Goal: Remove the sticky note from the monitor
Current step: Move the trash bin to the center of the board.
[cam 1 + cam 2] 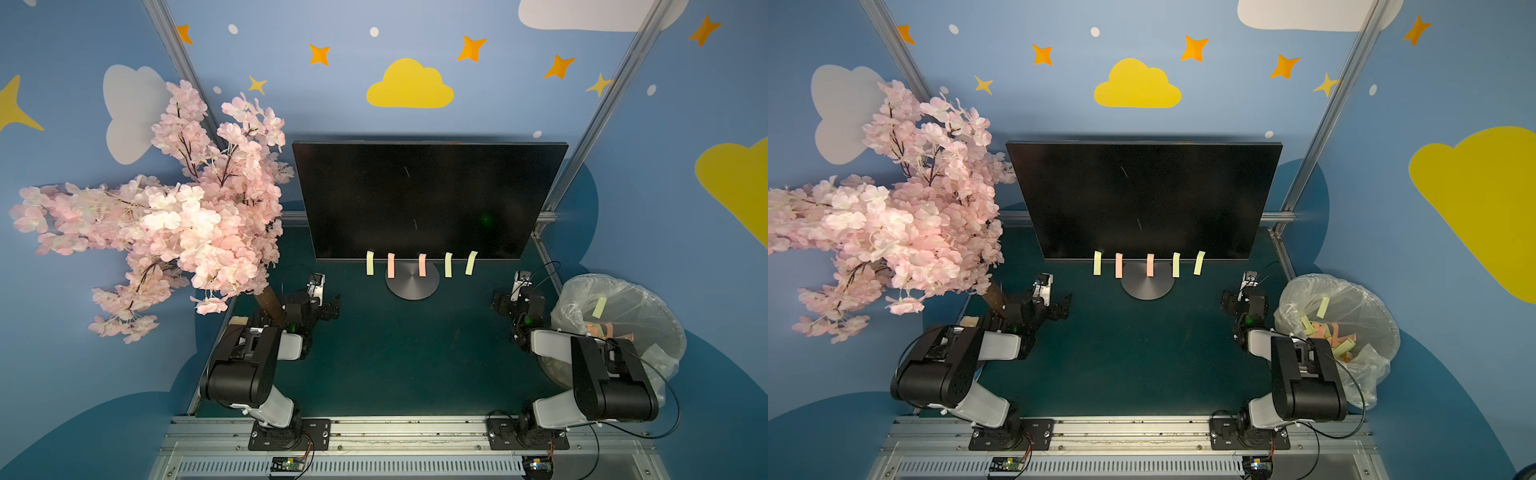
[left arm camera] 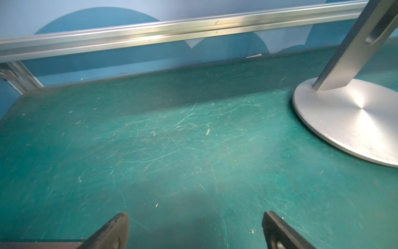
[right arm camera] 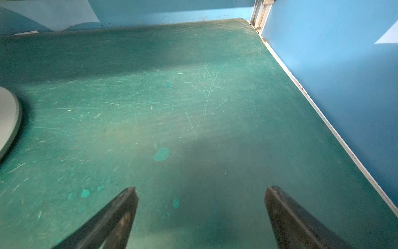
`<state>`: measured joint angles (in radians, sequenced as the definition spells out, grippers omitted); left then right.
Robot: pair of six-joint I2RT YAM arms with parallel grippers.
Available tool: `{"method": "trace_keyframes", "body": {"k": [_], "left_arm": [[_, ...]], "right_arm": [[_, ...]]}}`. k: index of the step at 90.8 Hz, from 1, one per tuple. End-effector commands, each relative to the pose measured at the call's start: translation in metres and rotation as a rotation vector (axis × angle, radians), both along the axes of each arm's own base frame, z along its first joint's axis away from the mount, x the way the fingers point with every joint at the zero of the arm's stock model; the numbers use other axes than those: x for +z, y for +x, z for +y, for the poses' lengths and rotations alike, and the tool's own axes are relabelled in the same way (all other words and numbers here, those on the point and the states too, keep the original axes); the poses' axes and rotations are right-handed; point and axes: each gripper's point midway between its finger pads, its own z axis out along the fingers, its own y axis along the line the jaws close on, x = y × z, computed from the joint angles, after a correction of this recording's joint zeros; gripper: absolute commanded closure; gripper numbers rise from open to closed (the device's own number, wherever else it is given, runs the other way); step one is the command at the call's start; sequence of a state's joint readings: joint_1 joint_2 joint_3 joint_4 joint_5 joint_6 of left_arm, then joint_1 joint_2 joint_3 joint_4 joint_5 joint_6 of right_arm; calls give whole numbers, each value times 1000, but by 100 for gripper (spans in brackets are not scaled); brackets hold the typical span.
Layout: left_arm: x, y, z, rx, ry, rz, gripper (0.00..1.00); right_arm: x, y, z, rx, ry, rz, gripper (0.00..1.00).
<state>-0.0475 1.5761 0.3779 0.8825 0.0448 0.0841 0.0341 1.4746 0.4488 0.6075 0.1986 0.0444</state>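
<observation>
- The monitor (image 1: 428,199) stands upright at the back of the green mat (image 1: 407,365), its screen dark, on a round silver stand (image 1: 412,286).
- Five notes (image 1: 422,265) stick to the monitor's lower edge in a row and hang down past it. From the left arm's side they run yellow, pink, pink, yellow, yellow. Both top views show them, and the two pink ones hang in front of the stand.
- The left gripper (image 2: 196,216) sits low over the mat, near the stand's left side and well apart from the notes. Its jaws are spread wide with only bare mat between them.
- The right gripper (image 3: 201,189) sits low over the mat on the stand's other side, also well apart from the notes. Its jaws are spread wide and hold nothing.
- The left wrist view shows the stand's disc and sloping neck; the right wrist view shows only an edge of the disc.
- A bin (image 1: 582,291) lined with a clear bag stands just beside the right arm, off the mat. Loose notes (image 1: 1329,332), yellow and pink, lie inside it.
- A pink blossom tree (image 1: 174,216) rises beside the left arm, and its branches reach close to the monitor's left edge in both top views.
</observation>
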Motion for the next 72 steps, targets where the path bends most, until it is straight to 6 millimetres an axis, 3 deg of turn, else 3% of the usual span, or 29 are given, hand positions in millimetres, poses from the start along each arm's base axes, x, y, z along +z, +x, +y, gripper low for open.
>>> {"method": "trace_keyframes", "body": {"k": [1,17,33,65,72], "left_arm": [[9,1,-3,-37,-27,-26,0],[20,0,-17,-112,-16,-49,0],[41,-5,-17,-79,1,-7,0],[81,-20,-41,-69,-115,90,0],[85,-27,-46,-58,-113,129,0]], "right_arm": [[7,3,0,7,6,-15,2],[15,2,-1,-9,10,19,2],[40,-3,-7,-69,34,144,2],[67,-36,-16,-257,208,290,2],[70,-42,-8,-251,276,304,2]]}}
